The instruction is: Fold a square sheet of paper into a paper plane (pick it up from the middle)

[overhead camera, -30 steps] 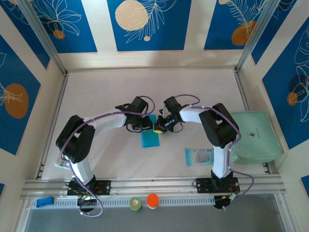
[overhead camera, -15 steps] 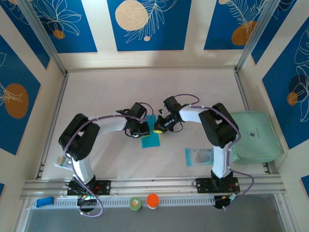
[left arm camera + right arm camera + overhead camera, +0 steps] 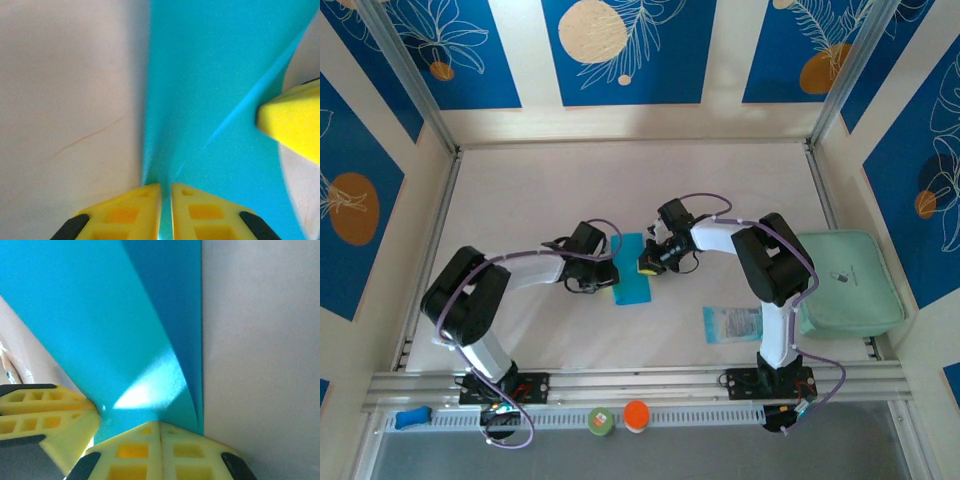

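Nearest me, on the rail at 6 o'clock in front of the arm bases, sit a green round piece (image 3: 601, 421) and an orange round piece (image 3: 636, 415), just beside each other. A small blue object (image 3: 412, 416) lies well off toward 8 o'clock.

Further in, a pale printed packet (image 3: 732, 323) lies flat on the table (image 3: 620, 180), at about 4 o'clock from my work.

The sheet of paper (image 3: 632, 285) lies near the table's middle, between the two grippers. It is cyan, longer from 12 to 6 than it is wide, and a diagonal fold line shows across it in both wrist views.

The left gripper (image 3: 166, 210) reaches in from 9 o'clock. Its fingers are nearly together, at the paper's left edge but not pinching it, with a thin cyan strip showing between them.

The right gripper (image 3: 160, 450) comes in from 2 o'clock with its fingers fully together and its tips against the paper's right edge. I cannot tell whether any paper is nipped between them.

A mint-green plastic bin rests at 3 o'clock, by the right edge.
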Controlling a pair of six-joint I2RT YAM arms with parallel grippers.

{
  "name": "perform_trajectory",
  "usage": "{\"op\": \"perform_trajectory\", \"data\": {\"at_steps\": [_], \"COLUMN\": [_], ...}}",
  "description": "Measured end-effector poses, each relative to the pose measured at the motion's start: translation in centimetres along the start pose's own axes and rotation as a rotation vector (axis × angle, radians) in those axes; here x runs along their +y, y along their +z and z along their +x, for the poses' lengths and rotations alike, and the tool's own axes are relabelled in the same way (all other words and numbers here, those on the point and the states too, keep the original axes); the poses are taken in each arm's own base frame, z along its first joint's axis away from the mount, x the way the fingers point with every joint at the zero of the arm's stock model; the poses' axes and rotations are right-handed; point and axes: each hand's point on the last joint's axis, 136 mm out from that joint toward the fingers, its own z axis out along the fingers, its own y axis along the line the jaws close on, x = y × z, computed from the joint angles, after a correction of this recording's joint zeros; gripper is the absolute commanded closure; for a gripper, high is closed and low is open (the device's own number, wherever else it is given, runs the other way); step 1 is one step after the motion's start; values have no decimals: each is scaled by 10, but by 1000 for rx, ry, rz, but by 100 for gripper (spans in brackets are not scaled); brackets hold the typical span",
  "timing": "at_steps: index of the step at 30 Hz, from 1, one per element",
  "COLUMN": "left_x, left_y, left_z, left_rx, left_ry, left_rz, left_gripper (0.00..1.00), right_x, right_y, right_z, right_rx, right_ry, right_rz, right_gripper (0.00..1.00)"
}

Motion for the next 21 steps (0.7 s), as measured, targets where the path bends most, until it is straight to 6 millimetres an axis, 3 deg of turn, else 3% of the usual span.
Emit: {"op": "perform_trajectory", "data": {"at_steps": [4,12,17,21], "left_x": [-2,-39,-31,-26], "left_y": [-8,-4,15,17], "left_z": [1,-4,7,10], "left_rx": [-6,-24,22,10], "left_ry": [-15,-23,-45,-44], "left_rz": [21,155,129,142], "left_gripper": [84,84,84,84], "right_x": [0,0,0,0], "right_y": [0,0,0,0], "right_z": [0,0,0,0], "right_rx": [3,3,3,4], "right_ry": [-1,0,0,1], "right_rz": [2,3,3,3], "right_gripper": [100,100,100,100]}}
